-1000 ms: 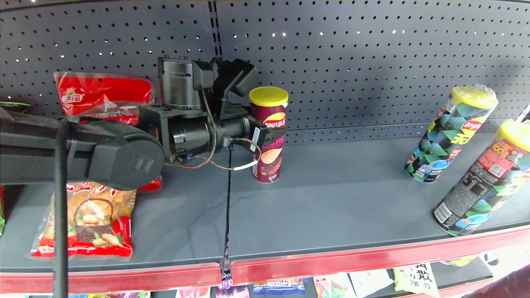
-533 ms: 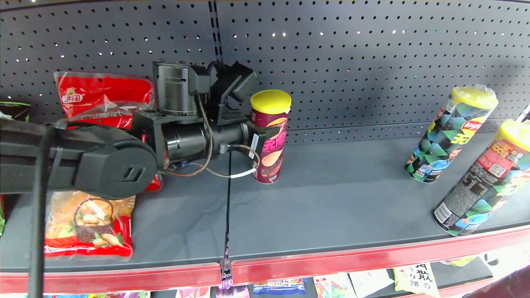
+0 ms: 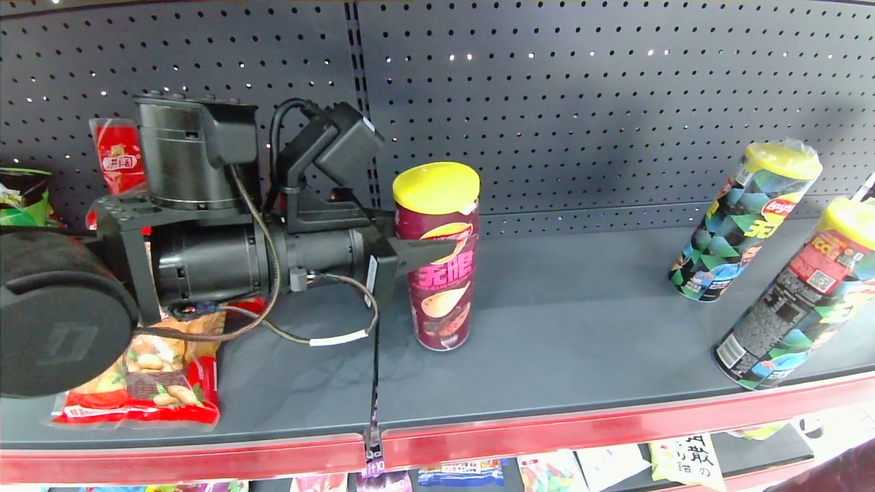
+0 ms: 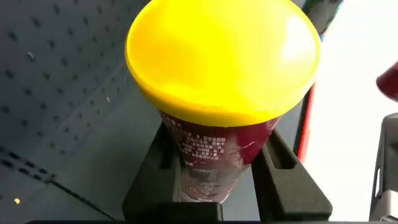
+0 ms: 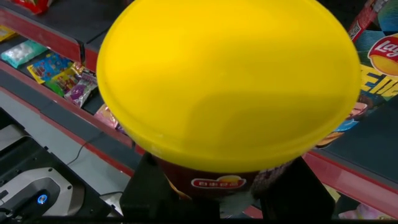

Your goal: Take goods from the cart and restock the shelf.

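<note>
Right end effector: the right end effector [image 5: 221,194] is clamped on a red canister [image 5: 227,93], cylindrical with a round yellow plastic lid, with a black finger [image 5: 152,196] on each side of its body. It is held out in front of the shelf, nearer than the maroon canister [image 3: 441,287].
Lower packets: small printed packets [image 3: 465,473] lie under the shelf's front lip, below the maroon canister.
Shelf: the shelf [image 3: 547,430] has a matte grey metal deck in two panels with a seam between them and a glossy red front lip.
Peanut bag: one glossy red-and-yellow plastic bag printed with peanuts [image 3: 147,383] lies flat, left of the maroon canister and nearer the lip.
Patterned canisters: two multicoloured geometric-print canisters with yellow lids stand well to the right of the maroon canister, one near the lip [image 3: 800,301] and one further back [image 3: 745,219].
Maroon canister: a glossy, upright cylinder with a flat yellow plastic lid, just right of the seam. I cannot tell whether its base rests on the deck.
Left end effector: the left end effector [image 3: 437,253] comes in from the canister's left, its black wedge-shaped fingers [image 4: 289,183] closed on the body below the lid.
Count: four yellow-lidded canisters and three bags.
Far bags: a shiny red bag [image 3: 116,154] and a green bag [image 3: 20,198] sit left of the maroon canister and behind it.
Back wall: a dark grey perforated metal pegboard [image 3: 581,102].
</note>
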